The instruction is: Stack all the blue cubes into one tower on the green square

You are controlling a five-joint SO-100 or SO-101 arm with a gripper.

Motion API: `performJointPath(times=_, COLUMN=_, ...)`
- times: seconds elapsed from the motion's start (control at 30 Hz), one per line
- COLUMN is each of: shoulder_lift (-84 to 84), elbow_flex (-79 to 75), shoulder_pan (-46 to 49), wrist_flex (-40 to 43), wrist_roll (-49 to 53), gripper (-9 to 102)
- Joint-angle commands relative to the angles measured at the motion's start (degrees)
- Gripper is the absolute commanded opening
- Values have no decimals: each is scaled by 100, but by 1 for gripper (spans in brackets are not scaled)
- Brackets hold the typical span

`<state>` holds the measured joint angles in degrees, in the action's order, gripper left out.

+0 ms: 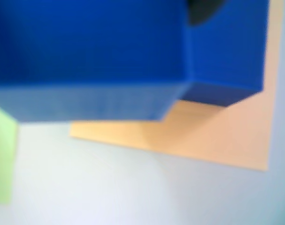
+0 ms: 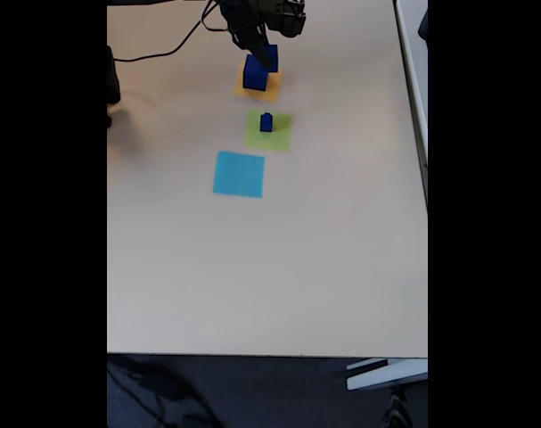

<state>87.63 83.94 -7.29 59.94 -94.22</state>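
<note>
Pincer at large blue cube on orange square, grip unclear, small blue cubes on green square

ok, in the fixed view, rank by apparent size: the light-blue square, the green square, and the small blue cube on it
Largest to smallest:
1. light-blue square
2. green square, slightly smaller-looking, though it lies farther up the table
3. small blue cube

In the wrist view everything is blurred. The large blue cube runs off the top and left edges, the orange-yellow square lies partly hidden under it, and the green square is cut by the left edge. In the fixed view the end effector is too small to read its jaws, and the small blue stack is too tiny to count.
</note>
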Motion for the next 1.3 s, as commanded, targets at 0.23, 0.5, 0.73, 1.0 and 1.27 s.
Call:
performJointPath(times=0.23, shoulder_lift=642, elbow_flex=-853, shoulder_pan=1002, wrist_flex=738, wrist_roll=1160, gripper=9)
performJointPath(times=0.5, shoulder_lift=334, elbow_flex=-888, shoulder_pan=1986, wrist_flex=1125, wrist_roll=1986, gripper=9)
performJointPath(times=0.73, shoulder_lift=-1081, elbow_flex=-2127, shoulder_pan=2654, wrist_flex=1890, wrist_roll=2865, gripper=9)
performJointPath(times=1.0, shoulder_lift=-1283, elbow_flex=-1925, shoulder_pan=2936, wrist_flex=1837, wrist_roll=3094, gripper=8)
performJointPath(times=1.27, shoulder_lift=-1107, elbow_flex=-940, shoulder_pan=2953, wrist_flex=1134, wrist_roll=2927, gripper=8)
